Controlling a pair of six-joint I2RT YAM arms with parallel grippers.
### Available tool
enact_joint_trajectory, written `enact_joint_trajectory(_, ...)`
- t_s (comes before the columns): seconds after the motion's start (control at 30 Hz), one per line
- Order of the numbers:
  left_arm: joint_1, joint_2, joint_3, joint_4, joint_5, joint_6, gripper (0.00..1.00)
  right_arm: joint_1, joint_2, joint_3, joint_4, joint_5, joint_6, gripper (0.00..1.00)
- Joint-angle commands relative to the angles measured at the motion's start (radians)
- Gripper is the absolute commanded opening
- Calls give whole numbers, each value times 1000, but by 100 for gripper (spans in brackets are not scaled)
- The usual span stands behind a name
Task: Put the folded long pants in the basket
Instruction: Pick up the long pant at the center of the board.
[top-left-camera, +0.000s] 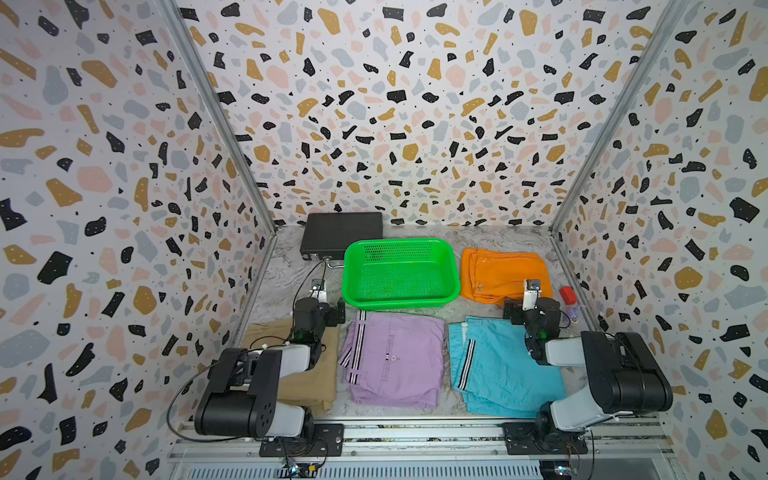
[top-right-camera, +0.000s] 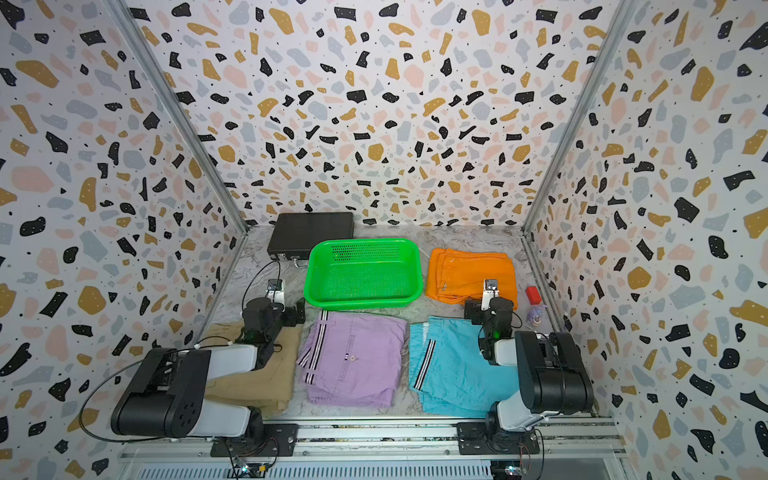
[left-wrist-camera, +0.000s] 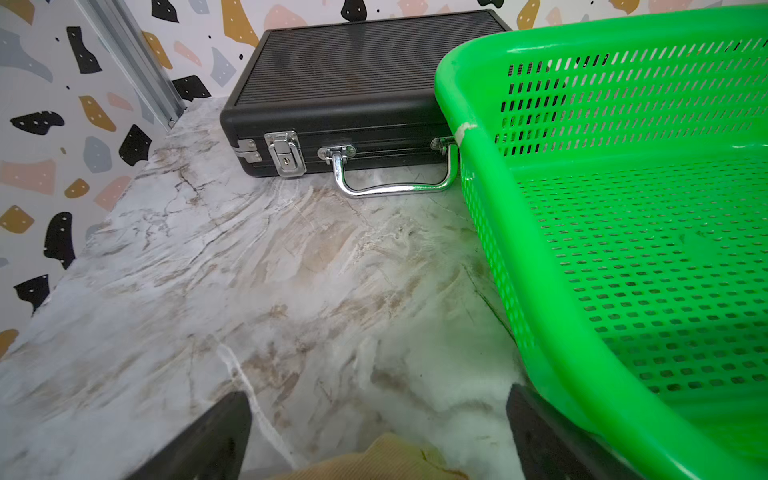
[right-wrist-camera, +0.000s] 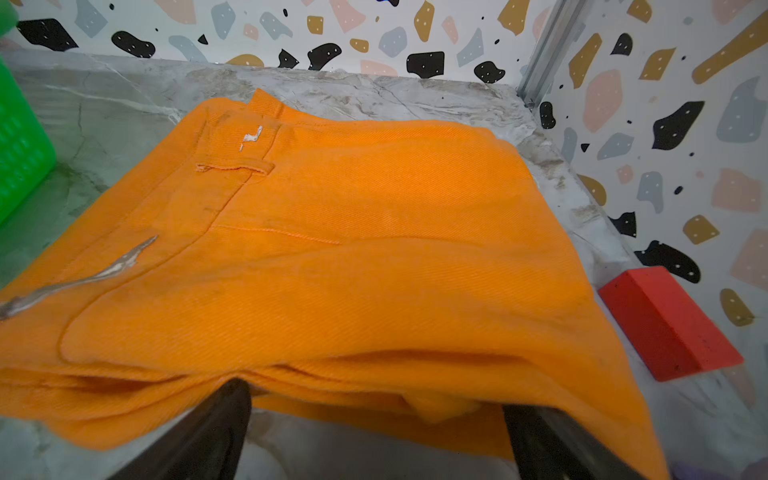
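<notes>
Basket lies long axis left-right; lilac pants stripe runs toward it.

The left arm and the right arm are built alike, with bulky matte-black joint housings joined by smooth pale-grey links. On the left arm, the housing farthest from the tool has a ring of small holes in its round side. A thin black cable loops out beside it. Just behind each tool sits a small white camera block, and behind that a green light glows. The left gripper has flat black fingers.
</notes>
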Motion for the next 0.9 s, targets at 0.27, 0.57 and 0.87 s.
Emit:
enact_joint_trajectory(0.27,-5,-8,3,43,-10,9,100,5,-14,16,3,1,2,100)
enact_joint_trajectory(0.57,0,-8,3,43,-2,4,100,4,-13,15,3,1,2,100)
enact_joint_trajectory(0.87,-29,-178,48,-155,-309,-82,100,5,-33,18,-4,17,10,100)
